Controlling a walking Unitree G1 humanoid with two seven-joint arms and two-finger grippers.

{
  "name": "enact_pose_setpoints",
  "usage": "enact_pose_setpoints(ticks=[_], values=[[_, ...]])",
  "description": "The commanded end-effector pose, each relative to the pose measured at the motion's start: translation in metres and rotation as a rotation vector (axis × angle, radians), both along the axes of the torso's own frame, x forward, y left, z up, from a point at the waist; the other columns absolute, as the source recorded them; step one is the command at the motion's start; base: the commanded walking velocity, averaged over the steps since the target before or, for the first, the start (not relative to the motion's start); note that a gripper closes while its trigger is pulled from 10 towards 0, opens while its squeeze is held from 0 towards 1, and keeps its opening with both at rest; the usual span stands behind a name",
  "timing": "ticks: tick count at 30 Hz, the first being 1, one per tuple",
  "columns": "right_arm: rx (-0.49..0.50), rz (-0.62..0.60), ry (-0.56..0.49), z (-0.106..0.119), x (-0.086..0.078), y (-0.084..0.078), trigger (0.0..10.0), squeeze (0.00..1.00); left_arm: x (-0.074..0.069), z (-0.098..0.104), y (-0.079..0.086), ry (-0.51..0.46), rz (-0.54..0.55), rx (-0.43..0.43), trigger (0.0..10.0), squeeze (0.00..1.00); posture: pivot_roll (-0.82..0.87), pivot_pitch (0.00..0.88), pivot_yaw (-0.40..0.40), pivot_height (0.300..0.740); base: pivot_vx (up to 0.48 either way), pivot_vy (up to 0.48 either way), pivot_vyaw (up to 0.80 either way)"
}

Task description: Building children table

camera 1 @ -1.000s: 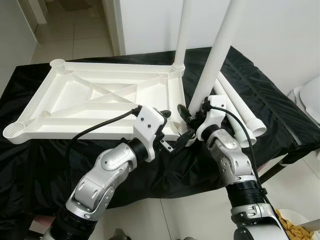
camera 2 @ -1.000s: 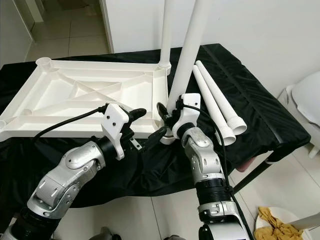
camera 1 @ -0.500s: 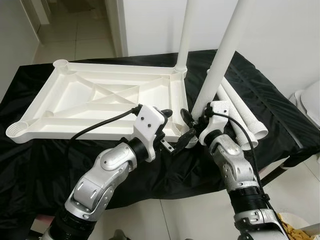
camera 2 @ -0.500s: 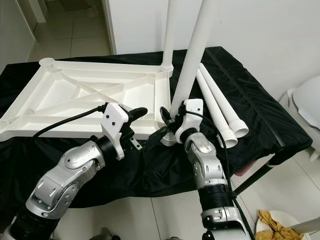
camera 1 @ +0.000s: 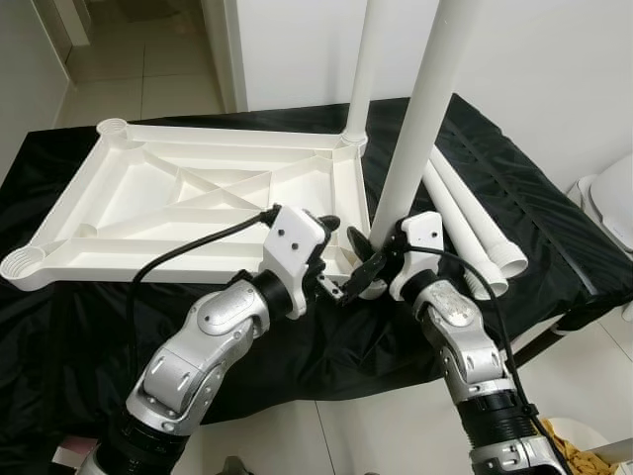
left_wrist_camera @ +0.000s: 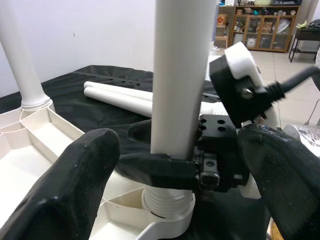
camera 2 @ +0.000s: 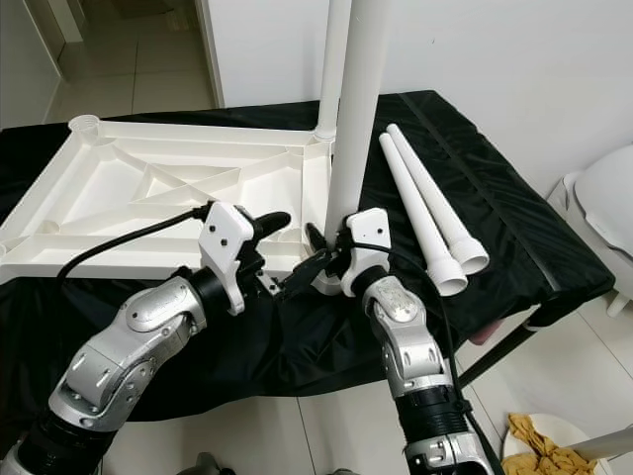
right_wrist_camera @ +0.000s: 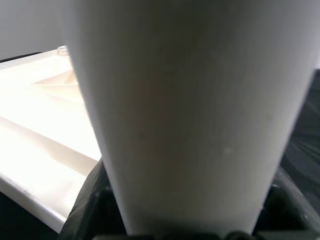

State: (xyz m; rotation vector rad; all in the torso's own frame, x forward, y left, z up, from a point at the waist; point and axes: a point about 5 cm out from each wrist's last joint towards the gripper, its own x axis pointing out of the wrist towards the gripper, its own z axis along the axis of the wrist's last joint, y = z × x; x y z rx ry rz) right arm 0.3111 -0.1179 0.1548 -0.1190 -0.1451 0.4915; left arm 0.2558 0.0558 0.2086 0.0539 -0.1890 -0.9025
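The right gripper [left_wrist_camera: 172,167] is clamped around the foot of a white table leg [camera 1: 420,119], its black fingers [left_wrist_camera: 150,167] closed on the tube just above the ribbed collar where that leg enters the near right corner socket [left_wrist_camera: 167,220] of the upturned white tabletop [camera 1: 178,198]. Just beside it, on the tabletop side, the left gripper [camera 1: 331,259] hovers with its fingers spread wide and holding nothing, pointed at the same joint. The step in hand looks to be seating the second leg: it stands close to upright, but how deep it sits in the socket I cannot tell. The next move likely calls for a straight downward push (perhaps with a twist, if the ribbing is a thread), with the left gripper bracing the tabletop so that it does not slide on the black cloth [camera 1: 534,218]. Beyond the grip, one leg [camera 1: 361,69] already stands in the far right corner; two loose legs [camera 2: 425,213] lie side by side on the cloth to the right. That makes four legs, one tabletop, and two open sockets [camera 1: 114,127] at the left corners.
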Motion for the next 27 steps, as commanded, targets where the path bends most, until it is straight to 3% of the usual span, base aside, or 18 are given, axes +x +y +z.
enact_pose_setpoints(ticks=[1,11,27], values=[[-0.039,0.024,0.127,-0.031,-0.008,0.0,10.0,0.0,-0.004,0.005,-0.001,-0.014,-0.067,0.004,10.0,0.0,-0.04,0.07,0.002,0.74,0.0,0.0,0.0],[-0.055,0.052,0.067,-0.035,-0.017,-0.005,10.0,0.0,-0.004,0.008,-0.001,-0.018,-0.069,-0.002,10.0,0.0,-0.04,0.077,0.003,0.74,0.0,0.0,0.0],[0.02,-0.026,0.157,-0.044,-0.003,-0.015,10.0,0.0,-0.005,0.012,-0.001,-0.023,-0.071,-0.004,10.0,0.0,-0.04,0.091,0.015,0.74,0.0,0.0,0.0]])
